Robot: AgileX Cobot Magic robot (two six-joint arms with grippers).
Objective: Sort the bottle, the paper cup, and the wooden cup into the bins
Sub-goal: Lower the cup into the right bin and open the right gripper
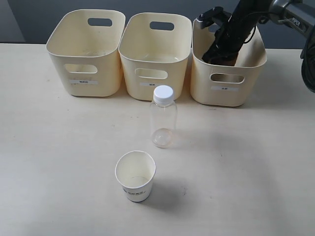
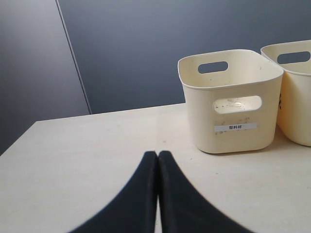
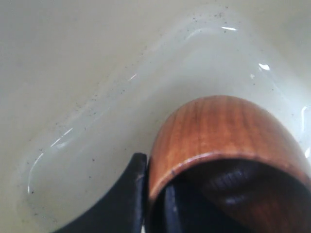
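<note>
R gripper (image 3: 154, 194), inside my right bin (image 1: 248, 59), jaws clamp wooden cup (image 3: 218, 131) rim, w/ bin floor just beyond; L gripper (image 2: 157, 160) jaws pressed together, bare table (image 2: 97, 145) ahead.

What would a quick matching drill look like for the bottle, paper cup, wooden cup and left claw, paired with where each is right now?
Things:
1. bottle
2. paper cup
3. wooden cup
4. left claw

Places or states:
A. gripped by its rim, low inside the right-hand bin
B. shut, holding nothing, above the table
C. upright on the table, nearest the camera
D. upright on the table, before the middle bin

Pairs: 1-D, 2-C, 3-A, 4-B
</note>
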